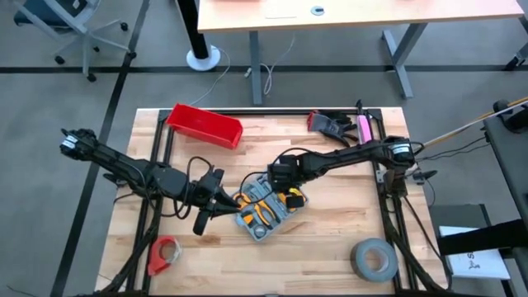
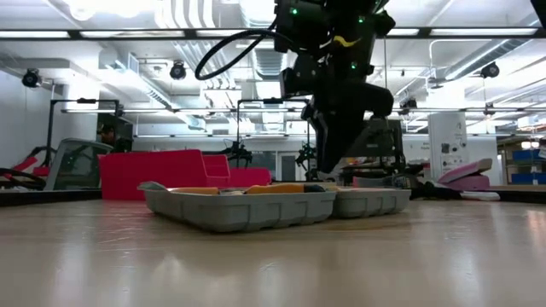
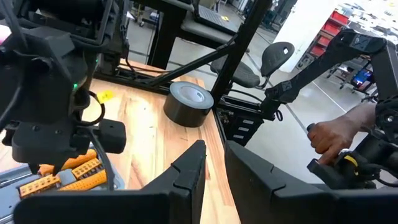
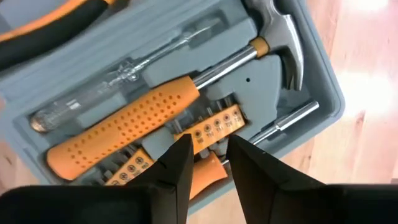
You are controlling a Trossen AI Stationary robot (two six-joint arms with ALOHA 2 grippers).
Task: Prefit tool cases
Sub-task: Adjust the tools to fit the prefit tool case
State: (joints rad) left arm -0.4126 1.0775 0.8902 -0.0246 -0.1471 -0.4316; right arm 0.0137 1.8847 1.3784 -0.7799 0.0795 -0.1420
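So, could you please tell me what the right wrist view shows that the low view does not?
Only the right wrist view shows the case's contents: a hammer with an orange grip, a clear-handled screwdriver and a bit holder, with the right end effector just above them. Only the low view shows the red bin behind. Both show the open grey tool case.

Left tool, fingers nearly together, above the wooden table. Grey tape roll at the table's edge; orange bit holders; a person's hand beyond.
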